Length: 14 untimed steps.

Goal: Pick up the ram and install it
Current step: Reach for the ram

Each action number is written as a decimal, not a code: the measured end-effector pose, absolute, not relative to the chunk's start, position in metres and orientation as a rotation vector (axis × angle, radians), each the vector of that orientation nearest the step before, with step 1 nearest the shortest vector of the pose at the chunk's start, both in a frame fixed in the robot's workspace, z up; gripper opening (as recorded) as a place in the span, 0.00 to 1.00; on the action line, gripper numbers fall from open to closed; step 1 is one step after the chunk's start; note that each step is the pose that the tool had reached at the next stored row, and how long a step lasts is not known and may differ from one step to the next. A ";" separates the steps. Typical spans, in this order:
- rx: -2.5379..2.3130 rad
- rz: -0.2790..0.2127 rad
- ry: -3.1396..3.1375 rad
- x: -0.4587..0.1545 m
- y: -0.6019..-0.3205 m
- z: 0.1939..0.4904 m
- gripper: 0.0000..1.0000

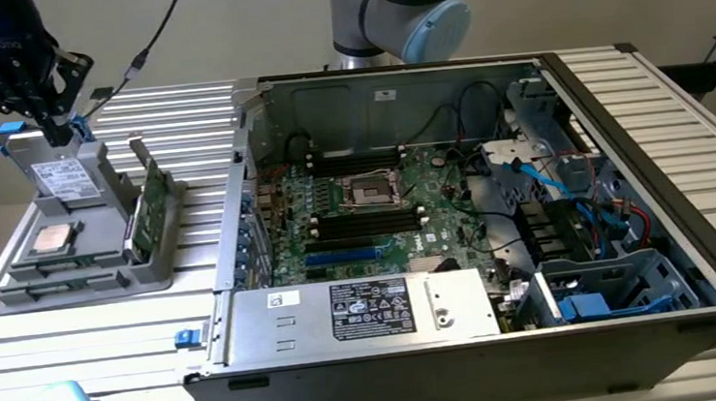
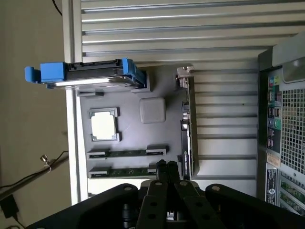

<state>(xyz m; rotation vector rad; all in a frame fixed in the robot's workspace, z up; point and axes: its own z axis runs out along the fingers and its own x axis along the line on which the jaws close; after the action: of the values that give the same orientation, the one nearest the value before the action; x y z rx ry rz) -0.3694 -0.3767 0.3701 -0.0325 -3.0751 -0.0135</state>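
Ram (image 1: 153,204) stands on its long edge in the grey tray (image 1: 80,280), at nine o'clock from the open computer case (image 1: 687,181) in the exterior view. The gripper (image 1: 56,130) hangs at eleven o'clock from the ram, over the tray's boxy drive (image 1: 60,178). Its fingers are pressed together and hold nothing.

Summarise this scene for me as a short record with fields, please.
gripper: shut, empty, above the holder
ram: standing on edge in the holder, not yet picked up
holder: grey tray on the slatted table
drive: in the holder, blue brackets
processor chip: flat in the holder
computer case: open, motherboard exposed, to the exterior view's right of the holder
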 end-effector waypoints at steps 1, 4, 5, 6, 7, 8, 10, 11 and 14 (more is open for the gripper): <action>-0.026 -0.010 -3.075 -0.371 -0.377 0.370 0.11; -0.009 -0.004 -3.075 -0.378 -0.376 0.370 0.11; -0.004 -0.003 -3.075 -0.381 -0.376 0.370 0.11; 0.000 -0.002 -3.075 -0.384 -0.376 0.370 0.11; 0.004 -0.001 -3.075 -0.387 -0.376 0.370 0.11; 0.007 -0.001 -3.075 -0.390 -0.376 0.370 0.11; 0.011 0.001 -3.075 -0.398 -0.376 0.370 0.11; 0.013 0.001 -3.075 -0.402 -0.376 0.370 0.11; 0.019 0.003 -3.075 -0.413 -0.376 0.370 0.11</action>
<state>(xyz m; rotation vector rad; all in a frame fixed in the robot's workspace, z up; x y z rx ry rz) -0.4131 -0.3763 0.3701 0.0188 -3.0750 0.0033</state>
